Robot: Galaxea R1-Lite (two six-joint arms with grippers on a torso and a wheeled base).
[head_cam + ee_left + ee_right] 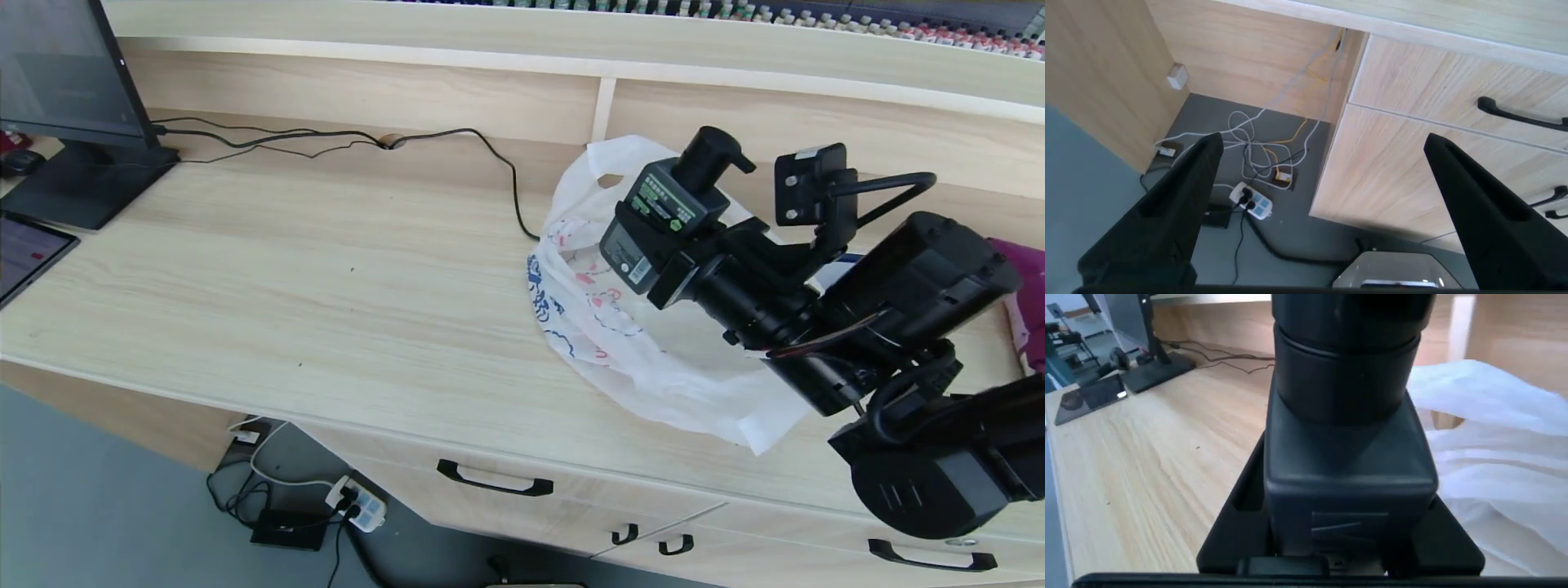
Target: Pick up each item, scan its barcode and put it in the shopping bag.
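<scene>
- Head view: the right hand point(653, 257) is clamped on a dark pump bottle point(665, 200). It holds the bottle tilted in the air over the white shopping bag point(620, 351), which lies on the wooden surface point(326, 286).
- Right wrist view: the bottle point(1347, 441) sits squarely between the jaws. The bag point(1503, 457) is just beyond it, with bare surface point(1151, 482) to the other side.
- Left wrist view: the left hand point(1323, 147) is spread wide and holds nothing. It hangs low in front of the drawers, above the floor cables point(1261, 151).
- Progress, as a judgement: the pick-up of this bottle is done, and it looks placed for the drop into the bag. Nothing here shows whether its barcode was read.
- I cannot tell whether the bag already holds anything, because its folds hide the inside.
- Left to do: lower the bottle through the bag's mouth and let go. A magenta thing point(1024, 302) at the surface's right edge, half hidden by the arm, may be another item to handle.
</scene>
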